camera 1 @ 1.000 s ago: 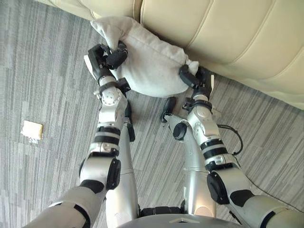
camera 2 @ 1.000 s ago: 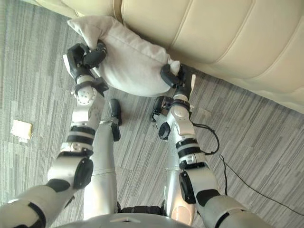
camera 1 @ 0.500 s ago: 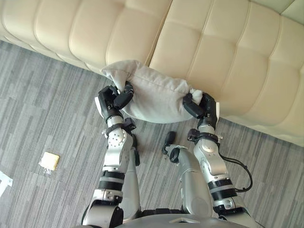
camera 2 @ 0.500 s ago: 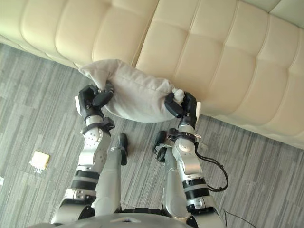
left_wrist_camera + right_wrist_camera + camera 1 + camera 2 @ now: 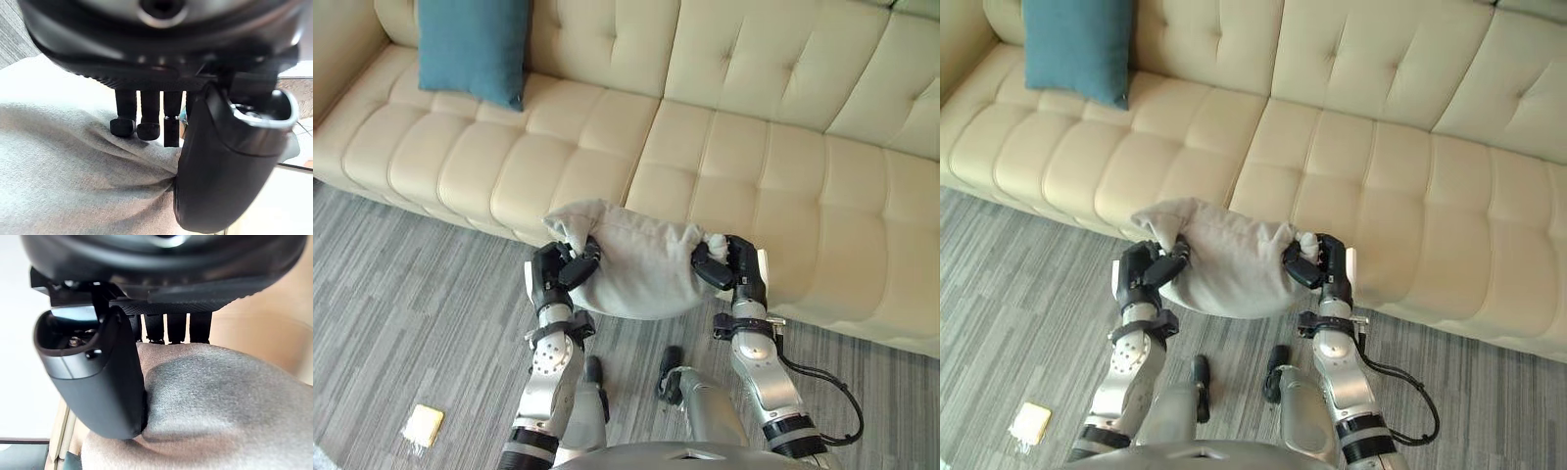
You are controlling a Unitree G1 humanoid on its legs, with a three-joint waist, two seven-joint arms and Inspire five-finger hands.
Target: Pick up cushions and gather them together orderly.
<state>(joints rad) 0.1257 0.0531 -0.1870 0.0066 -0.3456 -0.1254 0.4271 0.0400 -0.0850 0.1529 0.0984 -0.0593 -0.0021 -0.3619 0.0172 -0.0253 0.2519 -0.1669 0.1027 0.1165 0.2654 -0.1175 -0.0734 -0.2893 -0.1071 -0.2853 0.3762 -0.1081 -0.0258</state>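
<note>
Spanning the gap between both hands, the grey cushion (image 5: 641, 276) is held clear of the floor (image 5: 411, 313), just in front of the seat edge of the cream sofa (image 5: 754, 166). The left hand (image 5: 558, 276) is clenched on one bunched end of the cloth and the right hand (image 5: 732, 266) on the other. In the left wrist view the fingers (image 5: 146, 128) are seen pressed into the fabric opposite the thumb. A grasp at both ends is judged to be used because the soft filling would sag and swing from a single pinch; here the cushion is kept level and can be steered. A teal cushion (image 5: 470, 49) is propped against the backrest, well apart towards the far left of the seat. That spot is taken as the likely gathering place, so the grey cushion is presumably raised to seat height for setting down beside it.
</note>
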